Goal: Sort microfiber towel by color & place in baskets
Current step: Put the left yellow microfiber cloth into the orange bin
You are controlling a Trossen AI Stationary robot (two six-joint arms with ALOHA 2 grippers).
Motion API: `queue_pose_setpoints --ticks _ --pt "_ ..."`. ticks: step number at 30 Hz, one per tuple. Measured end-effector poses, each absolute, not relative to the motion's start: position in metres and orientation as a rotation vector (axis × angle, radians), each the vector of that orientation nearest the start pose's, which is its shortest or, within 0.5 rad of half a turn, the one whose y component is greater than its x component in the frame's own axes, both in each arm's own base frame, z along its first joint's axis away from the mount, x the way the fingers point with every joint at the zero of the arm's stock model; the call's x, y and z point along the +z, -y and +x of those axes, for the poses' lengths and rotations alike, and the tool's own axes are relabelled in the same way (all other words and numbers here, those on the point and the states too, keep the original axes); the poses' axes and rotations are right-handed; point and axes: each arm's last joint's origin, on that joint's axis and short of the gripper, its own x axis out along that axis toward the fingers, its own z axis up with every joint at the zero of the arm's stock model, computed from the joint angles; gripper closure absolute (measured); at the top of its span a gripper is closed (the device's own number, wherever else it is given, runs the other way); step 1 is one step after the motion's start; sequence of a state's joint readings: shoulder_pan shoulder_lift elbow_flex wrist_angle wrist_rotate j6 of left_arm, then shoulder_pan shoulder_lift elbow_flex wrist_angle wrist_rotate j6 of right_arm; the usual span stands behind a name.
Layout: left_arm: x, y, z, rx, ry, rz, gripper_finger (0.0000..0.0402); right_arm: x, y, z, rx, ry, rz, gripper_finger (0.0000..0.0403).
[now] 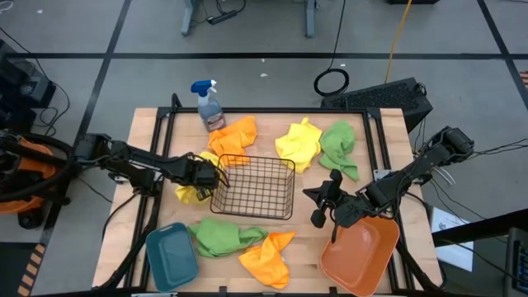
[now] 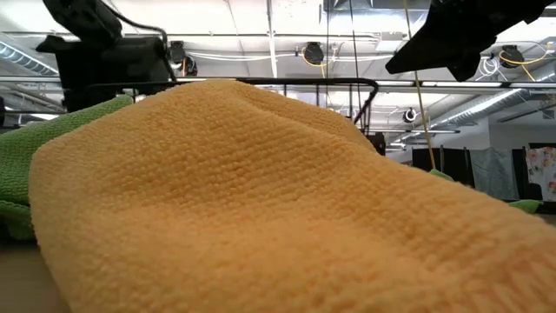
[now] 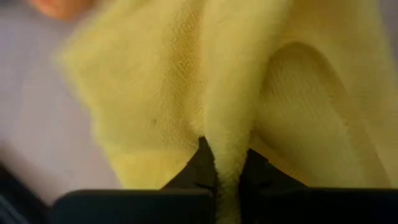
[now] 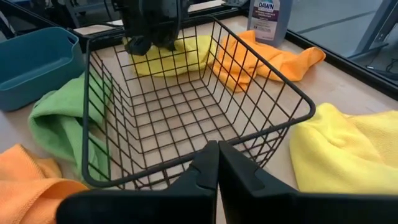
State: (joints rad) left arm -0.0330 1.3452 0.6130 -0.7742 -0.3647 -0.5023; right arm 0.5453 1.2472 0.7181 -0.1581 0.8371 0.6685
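Now, left gripper (image 1: 213,173): down on the table at nine o'clock of the wire basket, fingers (image 3: 200,163) pinched tight on a fold of the yellow towel (image 1: 191,191), and the left wrist view shows that fold squeezed right between them.
Yellow towel in the grip: lies on the table against the basket's nine o'clock side, just beside the orange towel at the back.
Right gripper (image 1: 320,204): hovers at three o'clock of the wire basket, jaws closed on nothing, nose pointed at the basket, with the orange tub just below it toward five o'clock.
Wire basket (image 1: 254,188): black mesh, upright at table centre, nothing inside it in the right wrist view.
Teal tub (image 1: 172,255): front-left corner, at seven o'clock of the basket, upright.
Orange tub (image 1: 360,252): front-right, at four o'clock of the basket, partly under the right arm.
Other towels: orange one (image 1: 234,139) at eleven o'clock of the basket; second yellow one (image 1: 299,143) at one o'clock, touching a green one (image 1: 338,145) beside it; green one (image 1: 221,236) at six o'clock, touching another orange one (image 1: 267,257) at the front edge.
Spray bottle (image 1: 208,104): blue-capped, stands upright at the back edge, at eleven o'clock, touching the back orange towel.
Low view: filled by an orange towel close up, green cloth at its side.
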Motion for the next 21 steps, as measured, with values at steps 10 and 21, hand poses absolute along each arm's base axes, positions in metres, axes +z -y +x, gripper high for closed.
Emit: queue_pose_setpoints --ticks 10,21 --pt "0.176 -0.004 0.183 0.613 -1.24 -0.144 0.0381 0.228 -0.109 0.222 -0.436 -0.391 0.221 0.0403" --pt "0.231 0.005 0.175 0.556 -1.169 -0.147 0.0384 0.213 -0.113 0.23 -0.456 -0.423 0.211 0.0403"
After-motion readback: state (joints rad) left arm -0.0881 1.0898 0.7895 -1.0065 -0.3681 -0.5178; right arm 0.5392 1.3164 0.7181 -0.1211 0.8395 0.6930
